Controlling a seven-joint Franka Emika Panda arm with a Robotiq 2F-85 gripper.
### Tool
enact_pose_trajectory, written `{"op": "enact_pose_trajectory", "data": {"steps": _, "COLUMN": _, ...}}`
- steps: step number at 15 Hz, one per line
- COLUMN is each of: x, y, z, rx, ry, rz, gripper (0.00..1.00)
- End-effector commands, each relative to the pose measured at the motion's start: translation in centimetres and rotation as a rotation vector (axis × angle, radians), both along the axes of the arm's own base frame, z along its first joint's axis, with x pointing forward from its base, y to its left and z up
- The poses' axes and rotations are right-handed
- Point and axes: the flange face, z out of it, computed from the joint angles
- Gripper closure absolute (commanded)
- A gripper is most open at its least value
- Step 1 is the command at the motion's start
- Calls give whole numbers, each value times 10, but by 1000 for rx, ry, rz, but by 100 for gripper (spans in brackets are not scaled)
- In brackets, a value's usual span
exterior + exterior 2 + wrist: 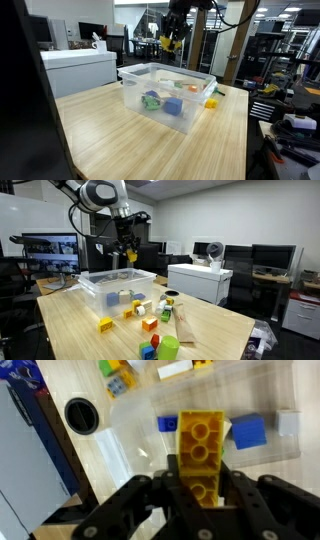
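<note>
1. The white jointed robot arm arches above its end effector, with the wrist pointing down at a slight tilt.
2. The black two-fingered gripper hangs raised and aims downward.
3. Its jaws stand partly closed, with the fingers clamping a yellow studded plastic brick between them.

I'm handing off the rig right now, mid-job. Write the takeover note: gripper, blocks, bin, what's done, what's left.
Gripper: fingers shut on the yellow block, held high over the clear bin.
In the bin: a blue block, a green block and a few more.
On the table: loose blocks lie beside the bin.
Done: yellow block lifted and over the bin.
Left: it is not yet released, and the loose blocks are outside the bin.
</note>
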Motion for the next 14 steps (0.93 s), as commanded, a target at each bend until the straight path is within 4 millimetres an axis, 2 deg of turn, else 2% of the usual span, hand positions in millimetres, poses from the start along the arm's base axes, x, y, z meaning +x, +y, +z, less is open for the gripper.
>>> {"op": "enact_pose_trajectory", "data": {"steps": 1, "x": -37, "y": 35, "z": -4, "rx": 19, "ry": 15, "rz": 76, "gripper": 39}}
{"op": "enact_pose_trajectory", "data": {"steps": 2, "x": -37, "y": 37, "z": -10, "rx": 16, "ry": 12, "rz": 53, "gripper": 38}}
{"op": "enact_pose_trajectory", "data": {"steps": 4, "x": -31, "y": 27, "z": -17, "rx": 47, "ry": 29, "rz": -46, "gripper": 25}}
{"op": "enact_pose_trajectory", "data": {"steps": 6, "x": -21, "y": 3, "z": -20, "rx": 74, "ry": 24, "rz": -172, "gripper": 12}}
{"op": "enact_pose_trajectory", "data": {"steps": 8, "x": -12, "y": -40, "z": -26, "rx": 74, "ry": 15, "rz": -287, "gripper": 1}}
{"op": "enact_pose_trajectory", "data": {"steps": 12, "x": -15, "y": -148, "z": -57, "rx": 60, "ry": 19, "rz": -535, "gripper": 0}}
{"op": "enact_pose_trajectory", "data": {"steps": 14, "x": -23, "y": -186, "z": -81, "rx": 52, "ry": 20, "rz": -650, "gripper": 0}}
